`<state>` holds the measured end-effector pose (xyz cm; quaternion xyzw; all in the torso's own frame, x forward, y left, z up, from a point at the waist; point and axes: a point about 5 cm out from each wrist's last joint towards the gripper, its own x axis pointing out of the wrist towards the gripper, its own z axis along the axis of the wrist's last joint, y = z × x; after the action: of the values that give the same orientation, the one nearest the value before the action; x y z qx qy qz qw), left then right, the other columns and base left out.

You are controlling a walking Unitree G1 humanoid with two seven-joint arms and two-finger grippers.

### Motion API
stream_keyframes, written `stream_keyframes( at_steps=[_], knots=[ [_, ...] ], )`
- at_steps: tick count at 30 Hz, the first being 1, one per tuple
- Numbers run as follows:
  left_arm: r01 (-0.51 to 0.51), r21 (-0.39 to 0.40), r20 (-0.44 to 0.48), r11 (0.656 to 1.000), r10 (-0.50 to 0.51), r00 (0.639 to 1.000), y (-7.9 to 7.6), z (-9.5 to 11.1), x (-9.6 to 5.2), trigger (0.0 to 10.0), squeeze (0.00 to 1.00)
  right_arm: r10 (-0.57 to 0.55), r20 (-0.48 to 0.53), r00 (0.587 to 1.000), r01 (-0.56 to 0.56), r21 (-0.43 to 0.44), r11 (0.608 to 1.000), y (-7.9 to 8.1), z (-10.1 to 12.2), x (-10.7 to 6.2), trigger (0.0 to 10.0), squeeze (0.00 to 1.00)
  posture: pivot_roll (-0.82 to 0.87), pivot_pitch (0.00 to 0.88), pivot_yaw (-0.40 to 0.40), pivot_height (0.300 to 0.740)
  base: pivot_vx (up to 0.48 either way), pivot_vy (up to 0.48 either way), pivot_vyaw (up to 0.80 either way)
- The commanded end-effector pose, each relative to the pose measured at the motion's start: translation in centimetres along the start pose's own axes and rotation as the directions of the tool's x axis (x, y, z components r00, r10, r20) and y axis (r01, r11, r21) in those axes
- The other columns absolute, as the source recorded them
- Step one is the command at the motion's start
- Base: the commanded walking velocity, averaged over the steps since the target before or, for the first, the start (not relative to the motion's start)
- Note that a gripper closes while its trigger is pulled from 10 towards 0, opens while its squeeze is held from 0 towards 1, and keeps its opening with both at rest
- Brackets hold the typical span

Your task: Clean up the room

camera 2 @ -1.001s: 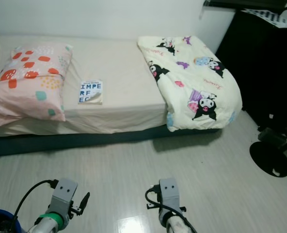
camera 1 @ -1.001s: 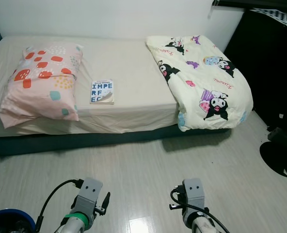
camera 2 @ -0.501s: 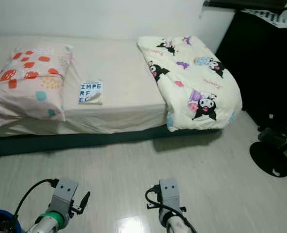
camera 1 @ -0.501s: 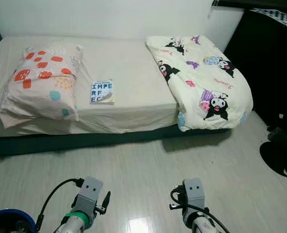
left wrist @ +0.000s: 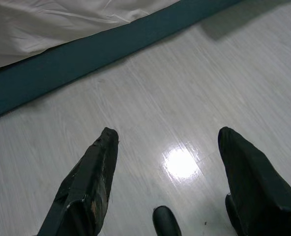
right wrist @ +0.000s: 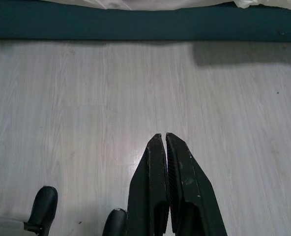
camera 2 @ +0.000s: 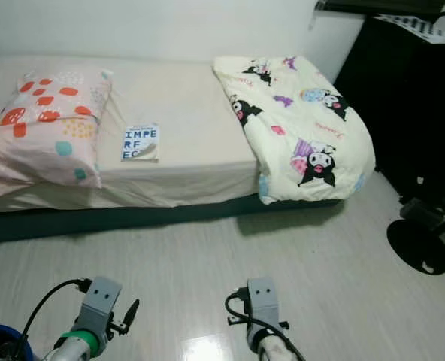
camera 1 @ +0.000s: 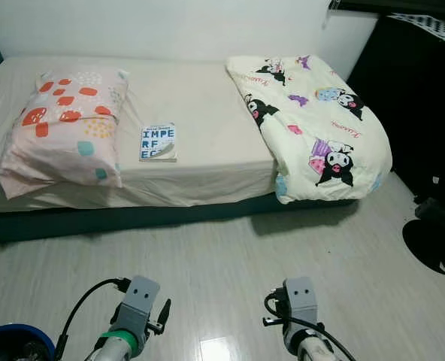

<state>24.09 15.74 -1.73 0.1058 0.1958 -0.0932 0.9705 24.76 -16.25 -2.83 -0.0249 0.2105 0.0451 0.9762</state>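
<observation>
The floor [camera 1: 230,256] is pale wood-grain board, smooth and glossy. The sheet [camera 1: 200,113], pillow [camera 1: 65,128] and quilt [camera 1: 313,120] are soft matt cloth. The book [camera 1: 158,142] has a smooth paper cover. The bed base [camera 1: 132,218] looks matt.

A book [camera 1: 158,142] lying flat on the bed sheet [camera 1: 200,113], well beyond the fingers of both grippers, carries the clearest lettering. Its pale cover shows large dark capitals in three rows: "IMPE" on top, "RF" below it, and "EC" at the bottom. A smaller line of print above these rows is too fine to make out.

The cartoon-printed blanket [camera 1: 313,120], far ahead of the right gripper's fingers, bears small pink cursive script beside its black-and-white characters, one near the blanket's far edge and one near its middle; the words are too small to read.
</observation>
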Motion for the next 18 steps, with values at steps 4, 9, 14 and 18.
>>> stream_keyframes(
  at_steps=[4,9,14,18],
  knots=[
    [0.013,0.007,-0.01,1.0,-0.013,1.0,-0.33,-0.37,-0.12,10.0,0.0,-0.018,-0.025,1.0,0.018,-0.001,1.0,-0.45,-0.72,-0.38,10.0,0.0,0.0,0.059,-0.03,0.709,0.0,0.0,0.0],
    [0.011,0.009,-0.011,1.0,-0.011,1.0,-0.28,-0.4,-0.12,10.0,0.0,-0.017,-0.026,0.999,0.017,0.0,1.0,-0.38,-0.78,-0.39,10.0,0.0,0.0,0.06,-0.029,0.709,0.0,0.0,0.0],
    [0.01,0.009,-0.011,1.0,-0.009,1.0,-0.26,-0.41,-0.12,10.0,0.0,-0.016,-0.027,1.0,0.016,0.0,1.0,-0.34,-0.78,-0.39,10.0,0.0,0.0,0.061,-0.029,0.709,0.0,0.0,0.0],
    [0.009,0.012,-0.01,1.0,-0.009,1.0,-0.17,-0.41,-0.14,10.0,0.0,-0.015,-0.024,1.0,0.015,0.001,1.0,-0.21,-0.66,-0.3,10.0,0.0,0.01,0.062,-0.02,0.709,0.0,0.0,0.0]
  ],
)
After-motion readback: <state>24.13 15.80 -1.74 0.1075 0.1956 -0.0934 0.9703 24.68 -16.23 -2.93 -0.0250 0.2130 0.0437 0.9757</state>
